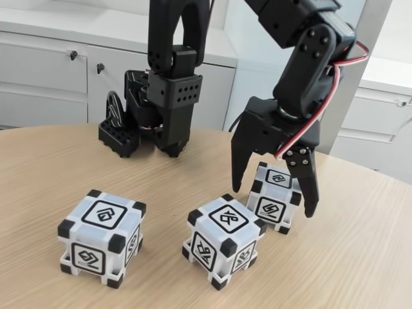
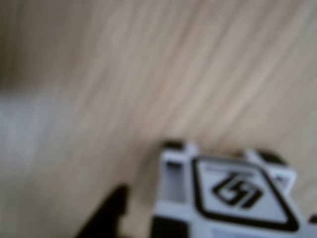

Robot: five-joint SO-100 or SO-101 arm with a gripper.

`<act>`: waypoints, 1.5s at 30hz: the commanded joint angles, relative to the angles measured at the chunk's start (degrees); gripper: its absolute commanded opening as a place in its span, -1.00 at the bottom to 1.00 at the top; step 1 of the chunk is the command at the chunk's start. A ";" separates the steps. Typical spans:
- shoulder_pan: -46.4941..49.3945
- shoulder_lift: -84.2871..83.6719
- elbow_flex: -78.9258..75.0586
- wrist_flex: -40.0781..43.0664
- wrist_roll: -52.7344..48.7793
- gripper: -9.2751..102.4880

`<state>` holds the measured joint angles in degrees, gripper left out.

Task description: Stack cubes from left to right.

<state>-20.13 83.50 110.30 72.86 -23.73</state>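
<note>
The gripper [image 1: 273, 189] straddles the rightmost cube [image 1: 275, 199], jaws wide, holding nothing. Closing off-centre could twist it into the middle cube [image 1: 224, 239] just beside.

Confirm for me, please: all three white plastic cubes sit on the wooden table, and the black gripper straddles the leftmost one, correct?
Not quite. In the fixed view the black gripper straddles the rightmost white plastic cube, not the leftmost; all three cubes do sit on the wooden table.

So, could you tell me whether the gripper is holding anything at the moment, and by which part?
Nothing is held. The gripper is open, its fingers either side of the right-hand cube in the fixed view, not closed on it.
</note>
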 commanded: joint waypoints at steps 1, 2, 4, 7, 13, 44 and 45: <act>0.35 0.70 -2.64 0.35 1.49 -0.24; 0.53 0.70 -3.16 0.35 1.67 -0.26; 1.05 0.70 -4.13 0.35 1.76 -0.29; 1.14 0.70 -5.45 0.44 1.85 -0.32; 1.14 0.70 -7.73 1.05 2.81 -0.44; 21.36 34.37 -8.00 8.35 0.00 -0.49; 23.73 34.72 -8.00 8.26 -1.14 -0.49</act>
<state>-0.88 115.22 104.77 81.30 -22.68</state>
